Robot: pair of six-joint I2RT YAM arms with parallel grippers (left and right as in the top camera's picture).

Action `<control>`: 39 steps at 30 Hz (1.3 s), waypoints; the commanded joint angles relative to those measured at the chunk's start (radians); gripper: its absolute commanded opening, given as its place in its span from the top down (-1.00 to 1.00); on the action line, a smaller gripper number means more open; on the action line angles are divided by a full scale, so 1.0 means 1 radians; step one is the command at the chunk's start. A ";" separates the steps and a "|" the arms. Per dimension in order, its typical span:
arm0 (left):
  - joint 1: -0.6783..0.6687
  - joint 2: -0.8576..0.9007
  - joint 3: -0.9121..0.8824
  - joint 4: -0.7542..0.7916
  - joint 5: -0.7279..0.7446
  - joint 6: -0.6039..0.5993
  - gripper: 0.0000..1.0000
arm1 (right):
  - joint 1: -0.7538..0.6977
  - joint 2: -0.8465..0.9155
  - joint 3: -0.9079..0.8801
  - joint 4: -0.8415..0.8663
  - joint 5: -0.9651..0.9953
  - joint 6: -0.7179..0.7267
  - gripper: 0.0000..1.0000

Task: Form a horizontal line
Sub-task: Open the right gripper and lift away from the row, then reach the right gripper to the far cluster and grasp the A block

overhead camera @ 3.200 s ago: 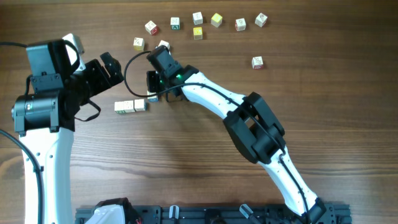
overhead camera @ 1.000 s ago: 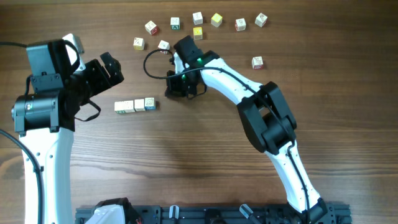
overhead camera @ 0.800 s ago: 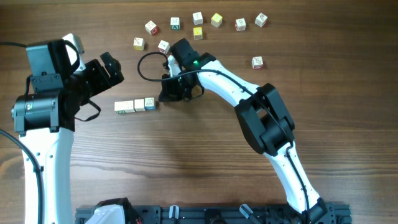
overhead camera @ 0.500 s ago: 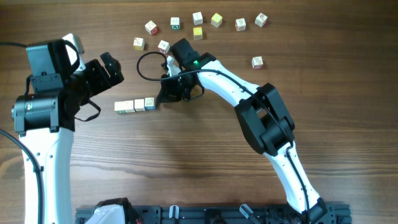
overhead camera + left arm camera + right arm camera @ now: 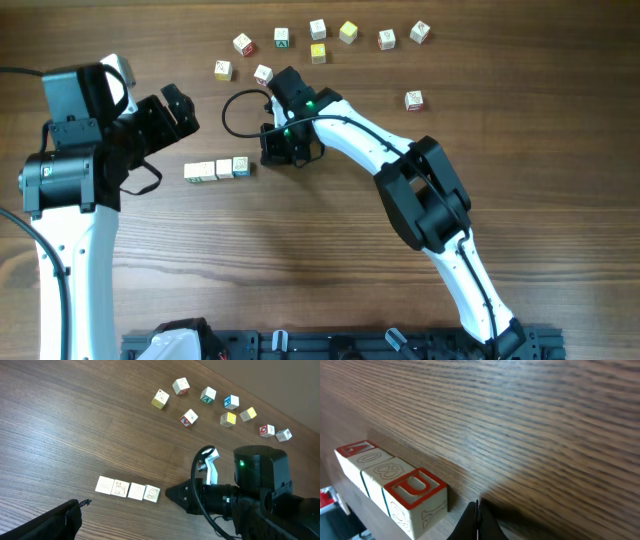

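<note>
The horizontal line is a short row of white cubes touching edge to edge, left of centre. It also shows in the left wrist view. In the right wrist view its end cube, with a red U on its side, sits at the lower left. My right gripper is shut and empty, low over the wood just right of the row's right end. Its tips are a small gap away from the end cube. My left gripper is open and empty, above and left of the row.
Several loose cubes lie along the back of the table: a yellow one, a white one close behind the right arm, and a single one further right. A black cable loops beside the right wrist.
The right gripper left a cube at the row's right end and drew back to the right. It then came back, shut, close to that end. The left arm has not moved.
</note>
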 commanded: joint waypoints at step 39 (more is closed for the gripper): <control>0.003 -0.003 -0.007 0.002 -0.009 -0.008 -1.00 | -0.369 0.032 0.039 0.591 0.637 -0.461 -0.99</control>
